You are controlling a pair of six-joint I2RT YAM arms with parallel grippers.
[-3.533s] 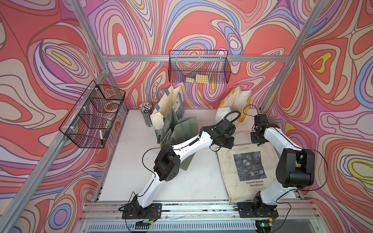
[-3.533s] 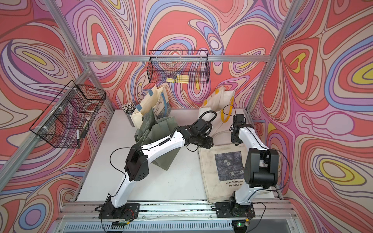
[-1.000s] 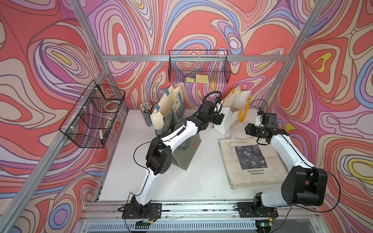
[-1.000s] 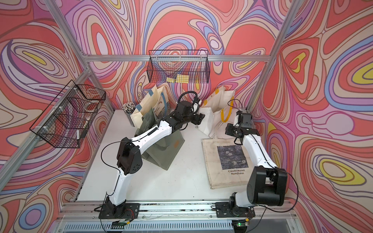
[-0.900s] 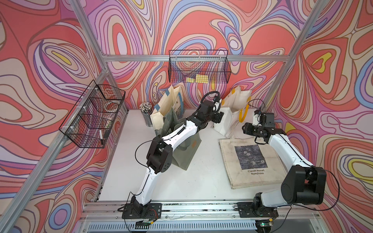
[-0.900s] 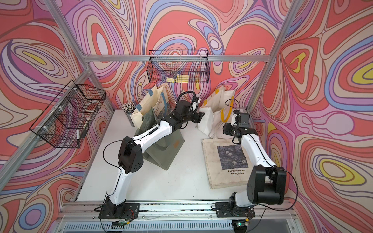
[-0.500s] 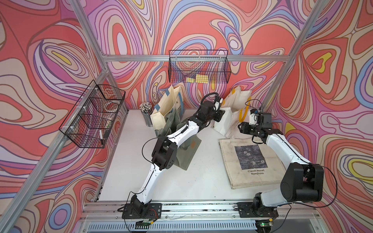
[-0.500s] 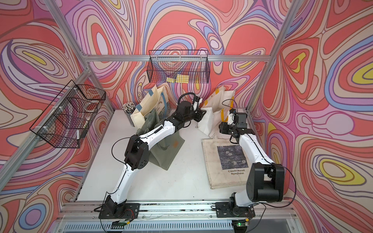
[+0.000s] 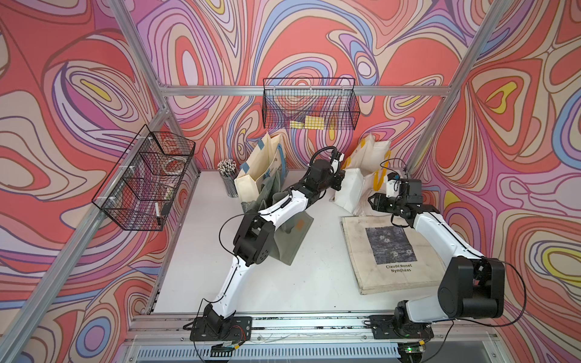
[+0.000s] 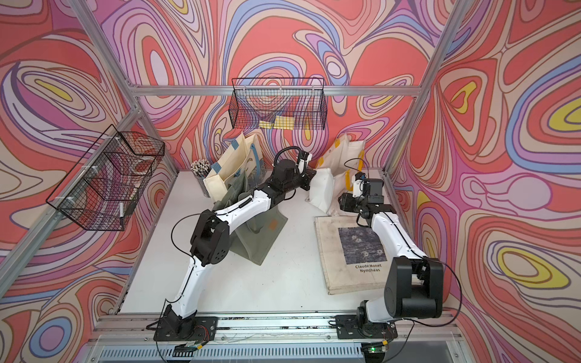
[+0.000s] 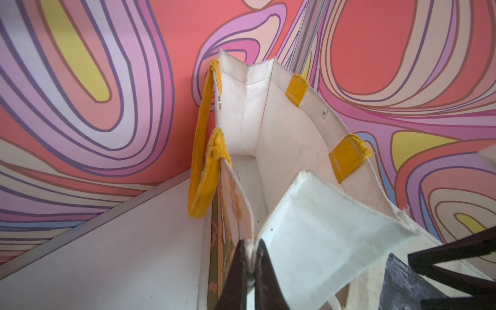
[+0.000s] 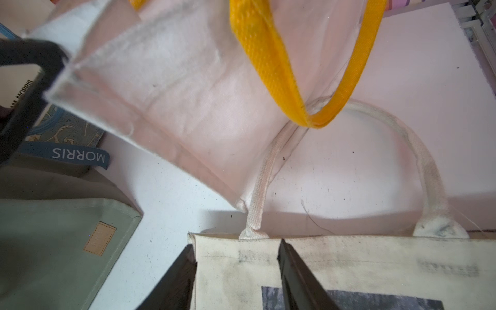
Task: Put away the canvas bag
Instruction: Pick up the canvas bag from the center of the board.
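The canvas bag (image 9: 371, 273) lies flat on the table (image 9: 204, 251) at the right, print up, with its top hem toward the back wall. It shows in both top views (image 10: 339, 276). Its white handle (image 12: 429, 166) loops out over the table toward the tote (image 9: 349, 191), a white bag with yellow handles (image 12: 268, 61) that stands at the back right, just behind the canvas bag.

The left gripper (image 9: 338, 182) reaches across to the tote's left rim. In the left wrist view the left gripper (image 11: 251, 243) is closed on the rim's hem, pinching the fabric, and the tote (image 11: 335, 228) gapes open beyond it.

The right gripper (image 9: 375, 202) is held well above the canvas bag's top hem. In the right wrist view the right gripper (image 12: 236, 257) has its jaws apart, one over the bag's corner and one further along the hem, with cloth lying below them. The tips don't touch the cloth, and nothing is clamped.

A green bag (image 9: 295, 242) lies under the left arm. A cream bag (image 9: 251, 182) stands behind it beside a pencil cup (image 9: 231, 187). A wire basket (image 9: 309, 107) hangs on the back wall and a second basket (image 9: 144, 182) on the left wall.
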